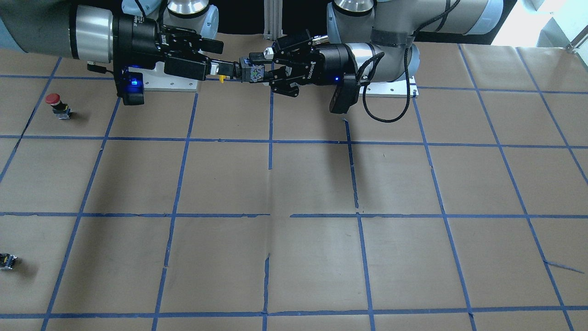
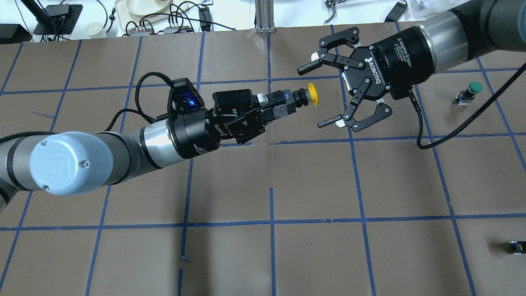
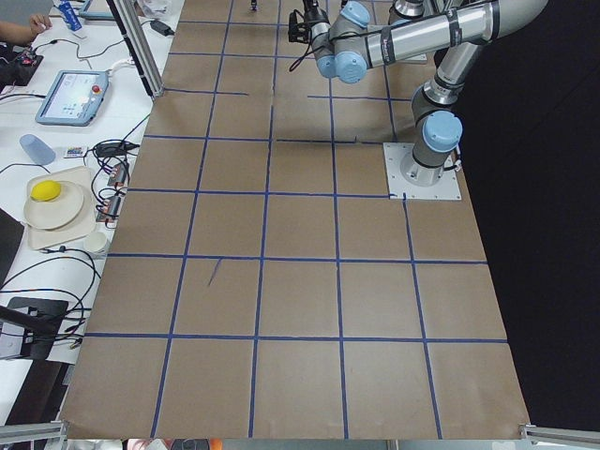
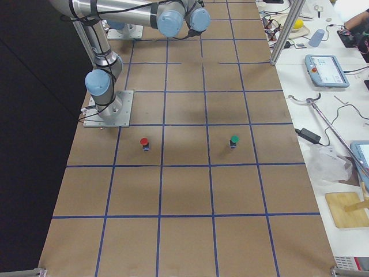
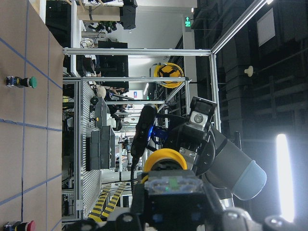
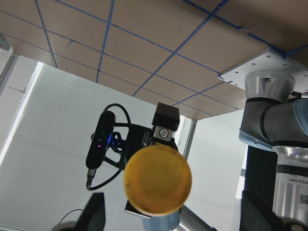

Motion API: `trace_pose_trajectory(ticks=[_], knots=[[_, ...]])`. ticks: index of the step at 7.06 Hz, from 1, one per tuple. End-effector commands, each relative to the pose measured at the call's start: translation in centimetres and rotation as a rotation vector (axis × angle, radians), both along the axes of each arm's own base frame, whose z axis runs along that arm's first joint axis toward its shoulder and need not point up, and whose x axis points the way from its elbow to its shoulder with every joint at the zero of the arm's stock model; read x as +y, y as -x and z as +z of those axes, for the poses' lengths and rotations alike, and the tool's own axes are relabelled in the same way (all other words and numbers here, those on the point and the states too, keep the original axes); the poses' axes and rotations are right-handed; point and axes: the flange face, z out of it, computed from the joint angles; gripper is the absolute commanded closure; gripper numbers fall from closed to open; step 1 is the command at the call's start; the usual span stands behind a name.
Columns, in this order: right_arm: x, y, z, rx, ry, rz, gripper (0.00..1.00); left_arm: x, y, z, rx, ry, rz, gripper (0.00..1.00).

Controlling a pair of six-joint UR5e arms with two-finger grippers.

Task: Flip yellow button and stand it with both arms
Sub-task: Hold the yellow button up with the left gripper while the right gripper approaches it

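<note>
The left claw (image 2: 269,110) is clamped on the body of the yellow button (image 2: 296,99), holding it level above the table (image 2: 312,185), probably to offer its cap for a hand-over; the right claw (image 2: 312,97) is spread wide about that cap, not yet gripping; right of the yellow button, on the table, stand a green button (image 2: 470,91) and, farther right, a small black piece (image 2: 517,246); neither looks in the way.
</note>
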Motion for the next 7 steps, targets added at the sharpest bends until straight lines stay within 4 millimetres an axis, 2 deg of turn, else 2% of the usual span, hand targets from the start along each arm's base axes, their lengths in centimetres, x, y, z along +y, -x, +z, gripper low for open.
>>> trace_pose_trajectory(ticks=[1, 5, 7], knots=[[-0.12, -0.21, -0.32, 0.001, 0.003, 0.008, 0.03, 0.10, 0.02, 0.03, -0.001, 0.003, 0.000, 0.77], [-0.54, -0.14, -0.97, 0.000, -0.006, 0.010, 0.07, 0.53, 0.43, 0.31, 0.000, 0.006, -0.011, 0.77], [-0.55, -0.07, -0.98, 0.001, -0.003, 0.010, 0.30, 0.62, 0.49, 0.36, -0.001, 0.009, -0.014, 0.77]])
